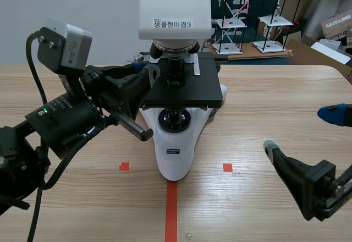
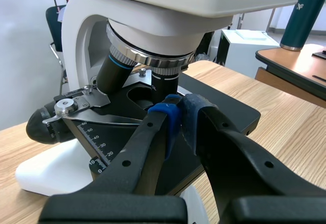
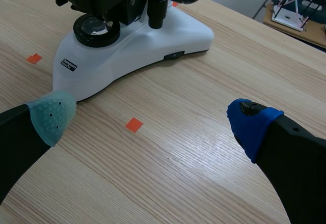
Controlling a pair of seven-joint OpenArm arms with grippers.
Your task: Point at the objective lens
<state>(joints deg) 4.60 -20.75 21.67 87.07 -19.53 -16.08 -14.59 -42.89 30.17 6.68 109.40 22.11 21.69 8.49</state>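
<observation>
The objective lens point(image 2: 165, 84) hangs from the turret under the white microscope's point(image 1: 175, 143) head, just above the black stage point(image 1: 187, 85), around the middle of the bench point(image 1: 264, 104). The left end effector point(image 2: 179, 117) comes in from the left with its fingers narrowed together and holding nothing. Its blue pads sit right at the lens's lower end; I can't tell whether they touch it. The right end effector point(image 3: 153, 119) hovers wide apart and empty over the near right of the bench, apart from the microscope's base. A teal bottle point(image 2: 301, 15) stands on another table; its contents are hidden.
</observation>
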